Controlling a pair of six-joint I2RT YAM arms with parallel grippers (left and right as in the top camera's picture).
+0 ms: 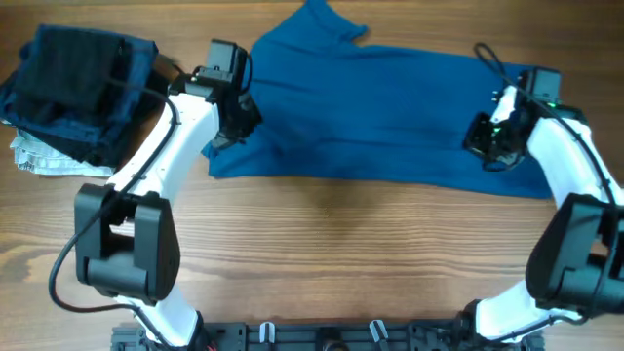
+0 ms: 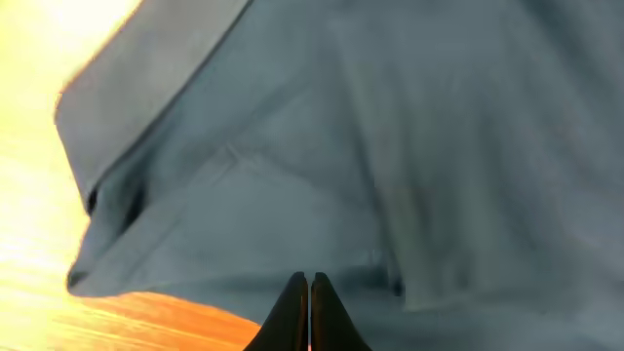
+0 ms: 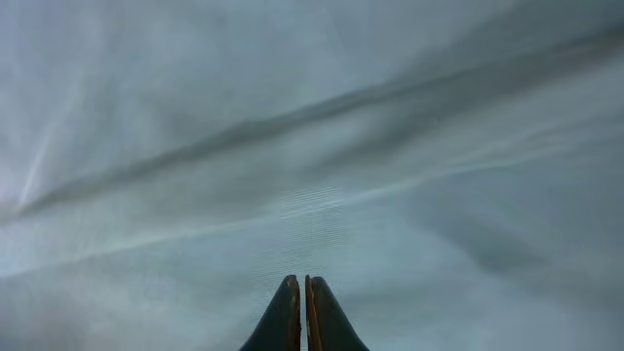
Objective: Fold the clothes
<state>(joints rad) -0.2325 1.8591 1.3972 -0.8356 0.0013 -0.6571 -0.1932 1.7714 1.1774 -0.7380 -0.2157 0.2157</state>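
Across the counter [image 1: 322, 244] lies the blue shirt [image 1: 370, 107] — left end effector [image 2: 309, 283] clenched at its left edge, right end effector [image 3: 304, 283] clenched over its right end.

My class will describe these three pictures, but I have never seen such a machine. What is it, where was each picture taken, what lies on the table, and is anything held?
A robot's white left arm and right arm stand at a wooden table. The wide picture comes from a camera fixed above. The two close-ups come from cameras on the wrists, showing each arm's own dark fingertips. A blue T-shirt lies spread out. Beside it, far left, sit darker folded garments on a pale patterned cloth. The left pincer and right pincer are shut at the shirt's two ends; whether fabric is pinched cannot be seen.
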